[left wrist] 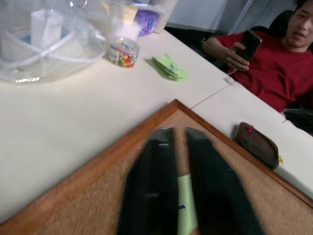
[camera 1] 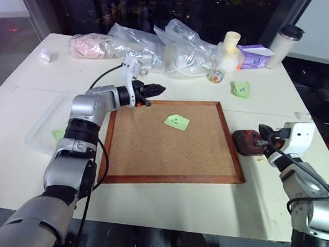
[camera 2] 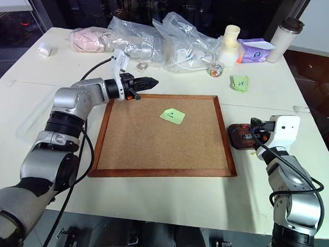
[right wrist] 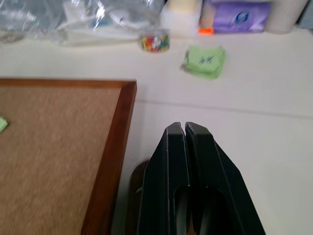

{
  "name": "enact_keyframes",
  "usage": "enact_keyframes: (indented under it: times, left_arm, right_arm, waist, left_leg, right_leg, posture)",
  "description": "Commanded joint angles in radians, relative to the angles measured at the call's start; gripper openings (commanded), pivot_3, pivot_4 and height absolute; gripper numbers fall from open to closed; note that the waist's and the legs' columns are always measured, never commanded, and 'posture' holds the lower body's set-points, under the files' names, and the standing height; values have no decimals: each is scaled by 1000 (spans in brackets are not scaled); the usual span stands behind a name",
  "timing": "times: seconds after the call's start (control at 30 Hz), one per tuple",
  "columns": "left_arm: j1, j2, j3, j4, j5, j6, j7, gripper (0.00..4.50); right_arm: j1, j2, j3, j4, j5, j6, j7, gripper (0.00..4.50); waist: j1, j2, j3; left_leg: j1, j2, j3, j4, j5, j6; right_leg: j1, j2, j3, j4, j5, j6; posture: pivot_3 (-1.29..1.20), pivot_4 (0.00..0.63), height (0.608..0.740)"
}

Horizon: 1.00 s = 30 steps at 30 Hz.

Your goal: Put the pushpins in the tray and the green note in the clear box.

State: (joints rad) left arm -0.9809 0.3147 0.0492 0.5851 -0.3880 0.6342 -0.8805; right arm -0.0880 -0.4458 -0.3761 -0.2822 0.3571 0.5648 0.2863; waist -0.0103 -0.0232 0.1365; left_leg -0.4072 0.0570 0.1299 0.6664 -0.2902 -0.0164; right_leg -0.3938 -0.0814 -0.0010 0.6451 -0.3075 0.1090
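In the left eye view, the cork board (camera 1: 174, 142) lies in the middle of the white table (camera 1: 260, 215), a rough brown sheet inside a smooth wooden frame. The green note (camera 1: 176, 122) sits flat on the cork, in the far half. The left gripper (camera 1: 156, 90) hangs above the far left corner of the board, its black fingers slightly apart and with nothing between them. The clear box (camera 1: 44, 125) rests at the left of the board, thin and transparent. The tray (camera 1: 248, 143) stands just beside the right side of the frame, dark and rounded, and the right gripper (camera 1: 263, 134) is over it.

The right eye view shows the same scene, and also the crumpled clear bags (camera 2: 176, 39) and the deeper-green pad (camera 2: 240, 83) at the far side.

The left wrist view adds a person in a red shirt (left wrist: 274, 68) who holds a phone, and small pins inside the tray; one has a red head (left wrist: 251, 129). A little jar of coloured pins (left wrist: 122, 51) is also clear here.

In the right wrist view, the fingers are pressed together and hold nothing.
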Motion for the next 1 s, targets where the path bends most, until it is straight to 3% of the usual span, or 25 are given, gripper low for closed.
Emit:
enact_keyframes:
  times: [0.03, 0.07, 0.27, 0.37, 0.6, 0.9, 1.0]
  left_arm:
    - [12, -1, -19, -62, -3, 5, -27, 2404]
    - [20, -5, -21, -71, -2, 8, -23, 2905]
    - [103, 12, -101, -166, 49, -22, -35, 2905]
    - [146, 33, -129, -199, 79, -43, -34, 2960]
    - [178, 40, -121, -225, 79, -35, -25, 2960]
    - [183, 68, -143, -205, 124, -85, -35, 2960]
    - [183, 98, -158, -186, 158, -135, -52, 2960]
  right_arm:
    - [-1, -21, 9, 26, -12, -4, 14, 0]
    - [-7, -20, 16, 45, -18, -17, 17, 0]
    - [-38, -31, 39, 145, -50, -45, 28, 0]
    - [-32, -40, 32, 161, -50, -46, 36, 860]
    - [-28, -41, 10, 140, -27, -57, 47, 4457]
    - [-18, -42, 0, 51, 18, -46, 75, 4457]
    - [-44, -51, 52, -24, 46, -37, 125, 4457]
  waist:
    - [-1, 0, 0]
    - [-2, 0, 0]
    - [-5, 0, 0]
    - [-3, 0, 0]
    - [-1, 0, 0]
    - [-3, 0, 0]
    - [-5, 0, 0]
  left_leg:
    - [0, 0, 0, 0, 0, 0]
    - [0, 0, 0, 0, 0, 0]
    - [1, 0, 0, 0, 0, 0]
    - [1, 0, 0, 0, 0, 0]
    - [0, 0, 0, 0, 0, 0]
    - [1, 0, 0, 0, 0, 0]
    - [1, 0, 0, 0, 0, 0]
  right_leg:
    - [0, 0, 0, 0, 0, 0]
    - [0, 0, 0, 0, 0, 0]
    - [0, 0, 0, 0, 0, 0]
    - [0, 0, 0, 0, 0, 0]
    - [0, 0, 0, 0, 0, 0]
    - [0, 0, 0, 0, 0, 0]
    - [0, 0, 0, 0, 0, 0]
  posture:
    - [0, 150, 737]
    - [0, 150, 737]
    - [0, 150, 737]
    - [0, 150, 737]
    - [0, 150, 737]
    - [0, 150, 737]
    - [0, 150, 737]
